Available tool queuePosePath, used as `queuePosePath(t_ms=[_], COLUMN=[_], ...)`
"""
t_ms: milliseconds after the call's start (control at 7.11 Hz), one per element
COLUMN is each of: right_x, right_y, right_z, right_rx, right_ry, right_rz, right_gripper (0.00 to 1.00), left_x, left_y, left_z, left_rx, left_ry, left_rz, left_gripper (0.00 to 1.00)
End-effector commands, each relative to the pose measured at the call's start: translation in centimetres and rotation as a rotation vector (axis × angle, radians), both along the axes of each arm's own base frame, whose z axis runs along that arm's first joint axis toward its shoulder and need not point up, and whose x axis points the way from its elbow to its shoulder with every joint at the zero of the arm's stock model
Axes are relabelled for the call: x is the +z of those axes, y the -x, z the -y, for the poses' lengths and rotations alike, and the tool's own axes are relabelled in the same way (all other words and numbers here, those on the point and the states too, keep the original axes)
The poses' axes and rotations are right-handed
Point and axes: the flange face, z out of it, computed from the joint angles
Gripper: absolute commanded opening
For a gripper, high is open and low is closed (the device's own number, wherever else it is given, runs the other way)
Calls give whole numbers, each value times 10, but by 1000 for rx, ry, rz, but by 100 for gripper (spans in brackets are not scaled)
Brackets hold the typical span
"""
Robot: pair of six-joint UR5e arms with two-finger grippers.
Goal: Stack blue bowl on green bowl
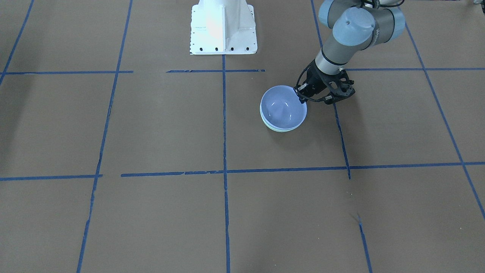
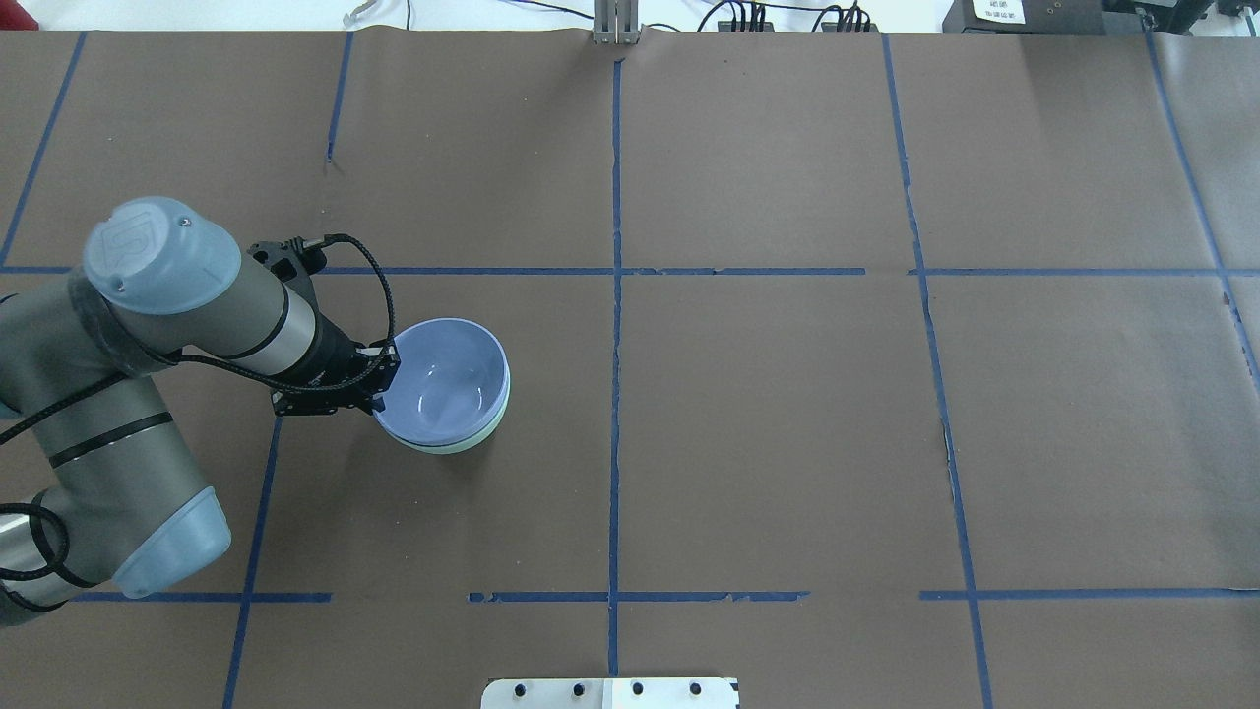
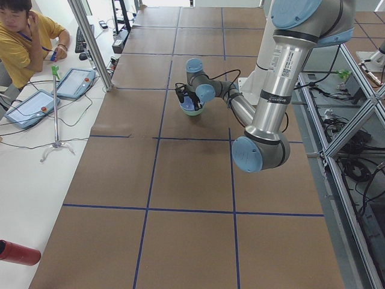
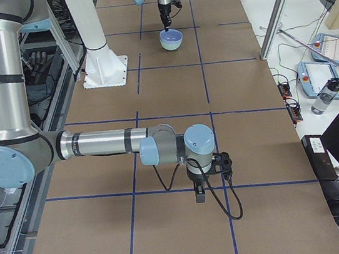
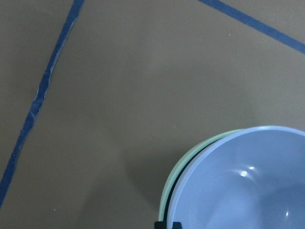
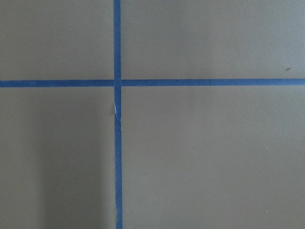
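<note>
The blue bowl [image 1: 283, 110] sits nested inside the green bowl [image 1: 282, 130], of which only a thin mint rim shows underneath. In the overhead view the blue bowl [image 2: 443, 384] sits slightly tilted in the green bowl [image 2: 463, 445], left of the table's middle line. My left gripper [image 1: 302, 96] is at the blue bowl's rim on the right side in the front view and pinches it [image 2: 382, 379]. The left wrist view shows the blue bowl [image 5: 248, 186], the green rim [image 5: 178, 167] and two fingertips [image 5: 169, 225] at the rim. My right gripper [image 4: 199, 195] hangs low over bare table, far from the bowls; I cannot tell whether it is open.
The table is brown paper with a blue tape grid [image 2: 616, 295]. The white robot base [image 1: 223, 26] stands at the table's edge. An operator [image 3: 24, 36] sits beside tablets [image 3: 33, 107] on the side bench, and a red bottle [image 3: 18, 253] lies there.
</note>
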Motion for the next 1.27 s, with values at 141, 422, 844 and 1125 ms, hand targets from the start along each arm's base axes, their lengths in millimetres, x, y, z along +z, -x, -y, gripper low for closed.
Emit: queuePosePath(t_ms=[141,422,844,1125], right_x=[0,0,0,0], right_y=[0,0,0,0], right_z=[0,0,0,0], right_rx=[0,0,0,0], right_ry=[0,0,0,0], right_rz=[1,1,1,-1], right_gripper=[100,100,100,100], left_x=[4,-11,57,135], left_y=[-6,16,149,280], left_z=[-4,-8,29,39], left_rx=[12,8,120,280], left_ry=[-2,-21,-291,-493], left_rz=[-2,-31,46,91], left_gripper=[69,100,100,100])
